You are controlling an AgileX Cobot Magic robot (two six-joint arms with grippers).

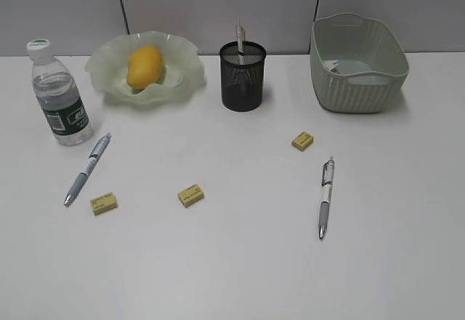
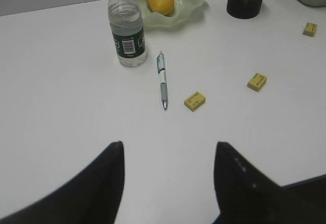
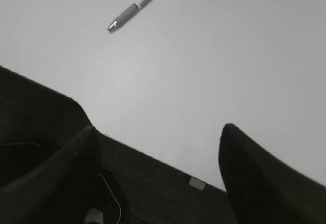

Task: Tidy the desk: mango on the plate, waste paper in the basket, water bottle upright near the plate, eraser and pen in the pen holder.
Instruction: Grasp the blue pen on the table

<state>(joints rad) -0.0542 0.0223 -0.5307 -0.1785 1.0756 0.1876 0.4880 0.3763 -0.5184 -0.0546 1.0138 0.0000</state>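
right pen (image 1: 325, 198) lies nearest the camera, well apart from left pen (image 1: 87, 169). three erasers on the desk (image 1: 240, 269): left eraser (image 1: 104, 203), middle eraser (image 1: 190, 195), right eraser (image 1: 302, 140). mango (image 1: 144, 66) on the plate (image 1: 109, 69). water bottle (image 1: 59, 94) upright beside the plate. pen holder (image 1: 243, 76) holds one pen. waste paper (image 1: 336, 65) in the basket (image 1: 360, 86). left gripper (image 2: 168, 180) released, empty; right gripper (image 3: 158, 173) released, empty.

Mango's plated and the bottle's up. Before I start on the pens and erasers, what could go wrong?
The left pen lies close beside the upright water bottle; reaching for it could tip the bottle. The pen holder is narrow and already holds a pen, so a drop may miss. The erasers, like this one, are small and flat, easy to push away.
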